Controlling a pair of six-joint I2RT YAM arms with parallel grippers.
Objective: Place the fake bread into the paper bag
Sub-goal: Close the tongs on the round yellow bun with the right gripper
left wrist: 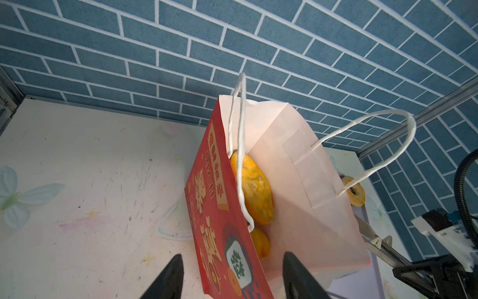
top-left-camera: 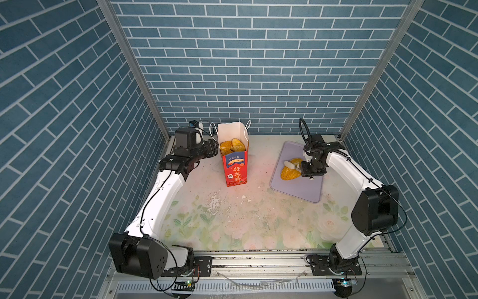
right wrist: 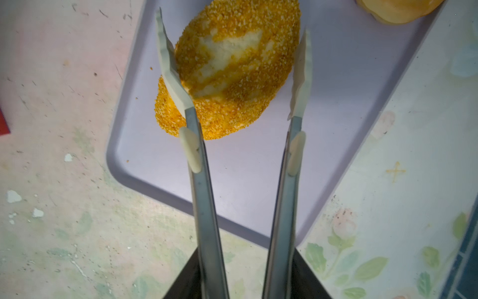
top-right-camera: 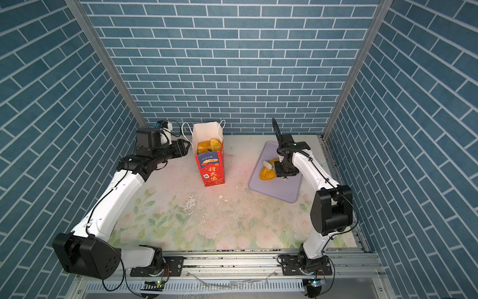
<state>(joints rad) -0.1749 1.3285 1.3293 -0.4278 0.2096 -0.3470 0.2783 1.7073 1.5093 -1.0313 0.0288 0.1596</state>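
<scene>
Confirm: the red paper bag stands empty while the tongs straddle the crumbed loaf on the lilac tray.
Wrong on one count: the paper bag is not empty; golden pastries already lie inside, seen in both top views. The tongs do straddle the crumbed loaf on the lilac tray.

Robot test cell, laboratory type. Enclosed at 9, 12 and 3 o'clock by blue brick-print wall panels (top-left-camera: 258, 64) fixed to aluminium posts (top-left-camera: 134, 70); floral-print tabletop (top-left-camera: 232, 220) fitted; left arm (top-left-camera: 165, 191) and right arm (top-left-camera: 346, 168) bolted to aluminium rail (top-left-camera: 258, 261) at 6 o'clock
</scene>
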